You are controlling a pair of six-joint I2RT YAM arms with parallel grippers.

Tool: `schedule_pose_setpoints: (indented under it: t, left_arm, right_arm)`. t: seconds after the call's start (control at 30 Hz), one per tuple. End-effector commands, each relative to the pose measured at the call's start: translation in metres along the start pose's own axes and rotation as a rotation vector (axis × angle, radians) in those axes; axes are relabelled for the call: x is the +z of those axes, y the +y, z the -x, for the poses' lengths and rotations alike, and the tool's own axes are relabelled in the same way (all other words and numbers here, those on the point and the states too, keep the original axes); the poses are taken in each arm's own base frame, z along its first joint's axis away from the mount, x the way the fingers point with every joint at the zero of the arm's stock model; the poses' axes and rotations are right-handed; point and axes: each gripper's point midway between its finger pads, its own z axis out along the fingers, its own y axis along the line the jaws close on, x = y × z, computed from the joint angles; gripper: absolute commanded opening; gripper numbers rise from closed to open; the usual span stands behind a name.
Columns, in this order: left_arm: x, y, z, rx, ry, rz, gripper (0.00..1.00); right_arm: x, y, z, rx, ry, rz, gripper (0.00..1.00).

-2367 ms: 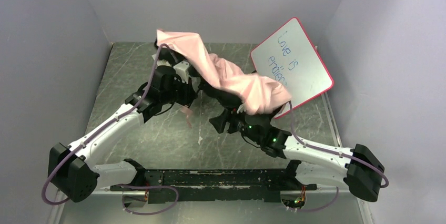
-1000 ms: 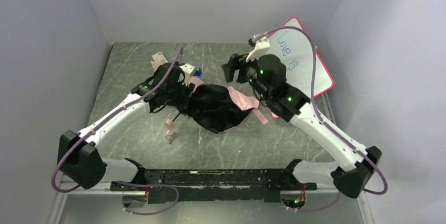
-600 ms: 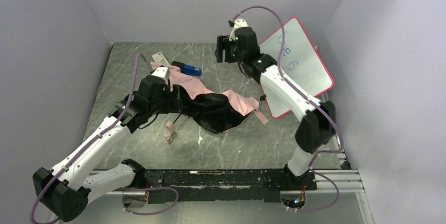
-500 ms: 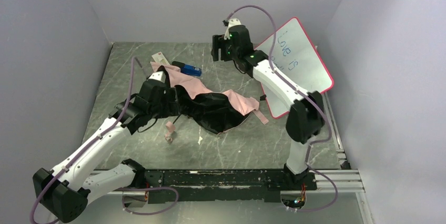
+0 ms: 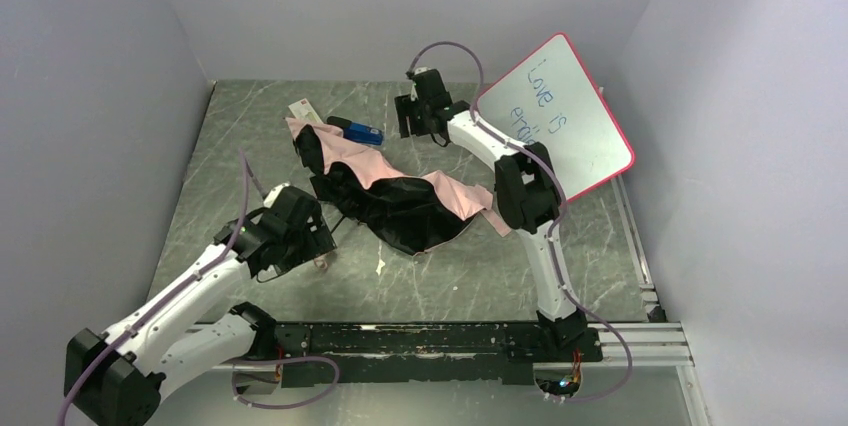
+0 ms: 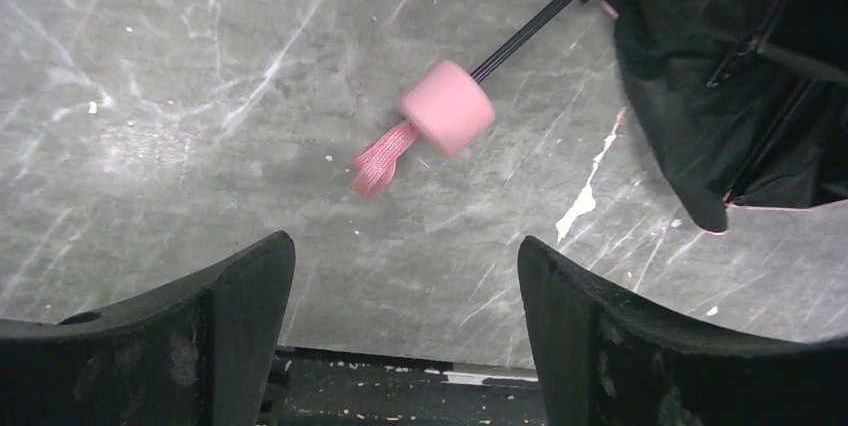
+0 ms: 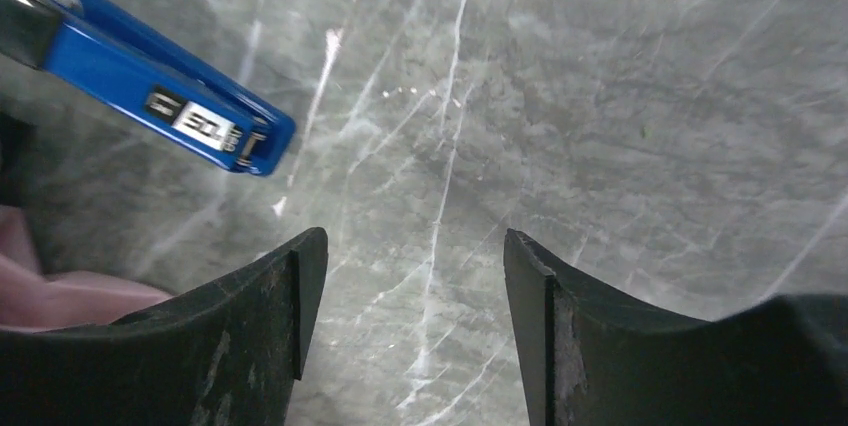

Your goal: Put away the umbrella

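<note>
Left of the whiteboard (image 5: 560,116), which stands tilted at the back right of the bench (image 5: 250,146), the umbrella (image 5: 400,208) lies collapsed on the grey marbled surface. Its fabric is a loose heap, with the black side spread toward the near edge and the pale pink side showing along the back. The pink corner nearest the whiteboard ends just short of the board's lower edge.

The thin black shaft (image 6: 540,18) runs out of the heap on the side away from the whiteboard. It ends in the round pink handle (image 6: 447,107), whose woven strap (image 6: 383,158) trails flat on the bench. A white mark in the bench's surface shows beside the edge of the black fabric.

The left claw (image 5: 312,238) is on the far side of the umbrella from the whiteboard, low over the bench and close to the handle. The left wrist view shows it (image 6: 405,256) released: the two dark fingers stand wide apart with only bare bench between them, and the handle lies ahead of them, apart from both.

The right claw (image 5: 404,116) is just left of the whiteboard's upper left edge, pointing down at the bench. It (image 7: 410,246) is also released and grasps nothing, with only stone between its fingers. A small blue stapler (image 7: 170,96) lies a little further from the whiteboard, beside the pink fabric, touching neither finger.
</note>
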Motion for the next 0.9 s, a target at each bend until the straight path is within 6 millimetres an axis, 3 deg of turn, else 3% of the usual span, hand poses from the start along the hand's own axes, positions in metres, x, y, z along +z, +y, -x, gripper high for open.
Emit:
schedule_pose_setpoints:
  t: [0.0,0.1,0.2,0.33,0.57,0.73,0.87]
  left_arm:
    - [0.017,-0.025,-0.005,-0.030,0.025,-0.097,0.84]
    - [0.027,-0.030,-0.001,-0.010,0.010,-0.098,0.81]
    - [0.034,-0.034,0.010,0.013,-0.032,-0.085,0.76]
    - [0.042,-0.039,0.024,0.058,-0.078,-0.061,0.70]
    - [0.066,-0.045,0.031,0.132,-0.081,-0.044,0.58]
    - [0.073,-0.064,0.047,0.193,-0.120,-0.099,0.41]
    - [0.077,-0.080,0.063,0.231,-0.160,-0.125,0.37]
  right_arm:
    - [0.015,-0.006,-0.016,-0.054,0.048,-0.003,0.65]
    - [0.022,0.010,-0.039,-0.101,0.105,0.081,0.57]
    - [0.014,0.030,-0.053,-0.153,0.126,0.154,0.51]
    - [-0.006,0.050,-0.074,-0.163,0.154,0.275,0.49]
    - [-0.047,0.073,-0.104,-0.141,0.183,0.433,0.45]
    - [-0.074,0.097,-0.128,-0.138,0.208,0.503,0.41]
    - [-0.094,0.118,-0.150,-0.151,0.232,0.530,0.39]
